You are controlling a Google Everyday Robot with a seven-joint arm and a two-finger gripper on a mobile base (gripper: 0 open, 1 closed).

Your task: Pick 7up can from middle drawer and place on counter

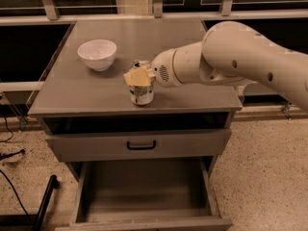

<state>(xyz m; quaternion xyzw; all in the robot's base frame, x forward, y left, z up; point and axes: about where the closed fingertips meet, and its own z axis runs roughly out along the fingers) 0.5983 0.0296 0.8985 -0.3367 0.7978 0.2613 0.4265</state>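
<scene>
The 7up can (142, 94) stands upright on the counter (86, 93), near its front edge and about mid-width. My gripper (138, 76) comes in from the right on a thick white arm. Its yellowish fingers (136, 77) are closed around the can's upper part, covering much of its top. The middle drawer (144, 186) is pulled out below the cabinet. Its dark floor is bare.
A white bowl (97, 54) sits on the counter's back left, apart from the can. A shut drawer front with a black handle (141, 145) is above the open drawer. Window rails run behind the counter. Black cables and a black leg lie on the floor at left.
</scene>
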